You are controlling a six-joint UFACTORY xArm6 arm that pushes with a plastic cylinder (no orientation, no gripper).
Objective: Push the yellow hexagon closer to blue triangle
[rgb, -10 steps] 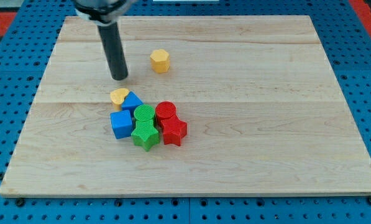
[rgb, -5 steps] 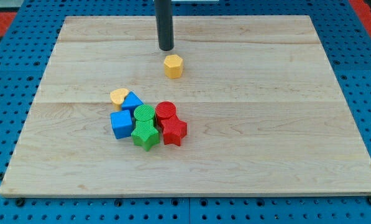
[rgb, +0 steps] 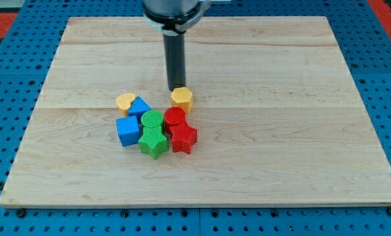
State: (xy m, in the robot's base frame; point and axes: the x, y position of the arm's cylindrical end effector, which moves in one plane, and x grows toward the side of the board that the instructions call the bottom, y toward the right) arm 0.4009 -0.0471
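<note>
My tip [rgb: 176,89] touches the yellow hexagon [rgb: 181,98] from its 11 o'clock side. I have no hand, only the rod. The hexagon sits on the table [rgb: 300,131], at 3 o'clock from the blue triangle [rgb: 140,107] and near it, just at 12 o'clock of the red cylinder [rgb: 175,118].
</note>
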